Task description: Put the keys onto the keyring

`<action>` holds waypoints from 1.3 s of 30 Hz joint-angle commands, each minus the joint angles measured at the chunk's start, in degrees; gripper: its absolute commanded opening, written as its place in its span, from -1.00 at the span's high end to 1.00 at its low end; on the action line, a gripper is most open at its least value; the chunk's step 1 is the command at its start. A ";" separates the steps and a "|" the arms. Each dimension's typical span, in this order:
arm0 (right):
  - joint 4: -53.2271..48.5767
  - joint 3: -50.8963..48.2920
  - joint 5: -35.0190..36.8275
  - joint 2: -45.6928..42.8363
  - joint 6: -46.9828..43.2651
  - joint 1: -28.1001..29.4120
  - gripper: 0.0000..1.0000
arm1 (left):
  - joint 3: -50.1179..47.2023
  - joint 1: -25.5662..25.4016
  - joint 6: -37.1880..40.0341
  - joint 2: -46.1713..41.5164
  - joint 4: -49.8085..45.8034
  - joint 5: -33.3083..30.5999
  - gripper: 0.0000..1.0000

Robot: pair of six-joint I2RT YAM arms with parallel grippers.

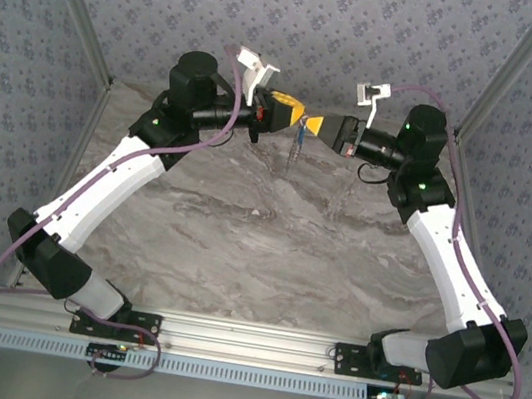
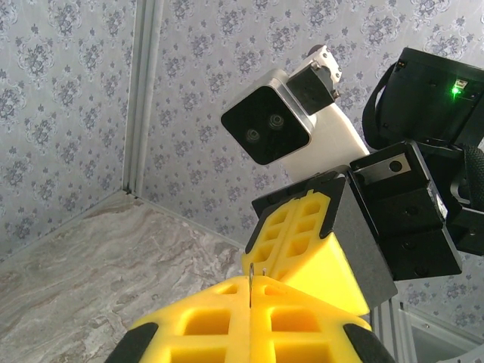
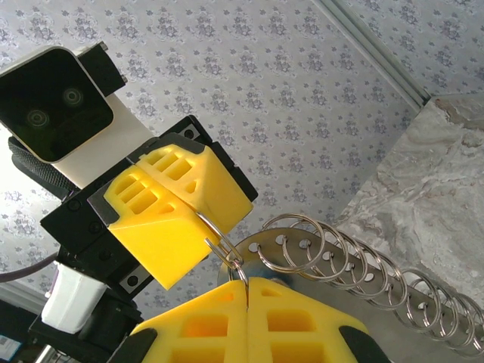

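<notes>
Both grippers meet high above the table (image 1: 238,246), tip to tip. The left gripper (image 3: 198,221) is closed tight on one loop of the keyring (image 3: 355,274), a string of linked metal rings that trails off to the right in the right wrist view. The right gripper (image 3: 246,286) is closed too, and seems to pinch a neighbouring loop just beside it. The blue key (image 1: 298,142) hangs just under the two tips, clear of the table. Whether its hole is already on a coil I cannot tell.

The step looks like working the key round a split ring. To do it well, one gripper should hold its ring steady while the other makes small, slow turns along the coil rather than pulls. Both pinches are on thin wire, so a sideways tug could slip the ring out and drop everything. The tips are best kept close together so the ring does not twist flat.
</notes>
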 commanded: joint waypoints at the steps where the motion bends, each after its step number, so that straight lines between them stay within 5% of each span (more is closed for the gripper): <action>1: 0.66 -0.55 -2.75 -0.21 1.04 -0.14 1.00 | 1.28 -0.08 0.58 -1.47 5.24 -0.38 1.00; 3: 0.61 -0.95 -2.85 -0.49 1.23 -0.58 1.00 | 1.32 -0.04 0.57 -1.49 5.25 -0.36 1.00; 9: 9.58 -4.59 -2.59 -2.62 8.37 -6.23 0.36 | 1.32 -0.09 0.37 -1.38 5.43 -0.17 1.00; 18: 23.37 -3.34 -0.67 -0.03 16.53 -7.59 0.11 | 1.24 -0.05 -1.13 -0.50 6.90 0.20 1.00; 33: 31.48 0.25 1.53 5.42 19.29 -1.17 0.07 | 0.37 -0.06 -5.31 0.21 10.61 0.26 1.00; 39: 31.60 -0.02 1.20 5.51 19.19 0.19 0.28 | 0.17 -0.05 -5.41 0.16 10.65 0.28 1.00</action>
